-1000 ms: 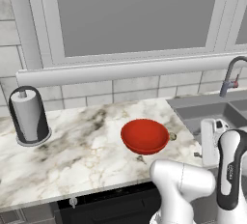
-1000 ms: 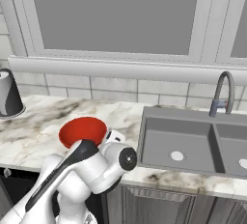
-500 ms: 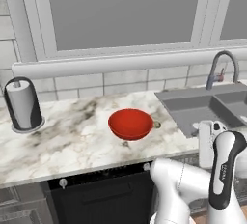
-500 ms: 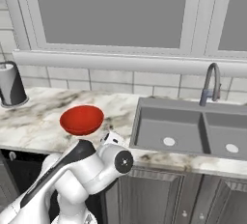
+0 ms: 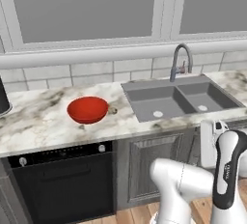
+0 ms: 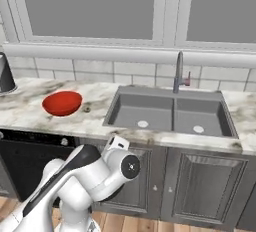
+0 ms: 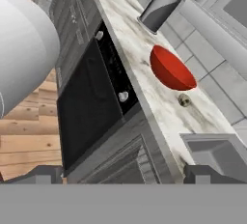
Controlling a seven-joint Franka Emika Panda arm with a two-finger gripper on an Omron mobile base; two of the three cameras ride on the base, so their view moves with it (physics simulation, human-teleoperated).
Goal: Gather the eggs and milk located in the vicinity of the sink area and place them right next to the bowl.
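The marble counter is running across both base views, with the double-basin sink set into it and the curved faucet with its small red lever rising at the sink's 12 o'clock edge. Both basins are lying bare apart from their drains. The red bowl is sitting on the counter well to the sink's 9 o'clock side, nothing showing inside it; in the hand view the bowl is lying at about 1 o'clock from the finger tips, well apart from them. A small dark speck is resting on the counter just beside the bowl, too small to identify. The paper-towel holder is standing beyond the bowl. The arm is folding low in front of the dark dishwasher front, below counter height. The gripper is showing two tips spread wide apart, gripping nothing.
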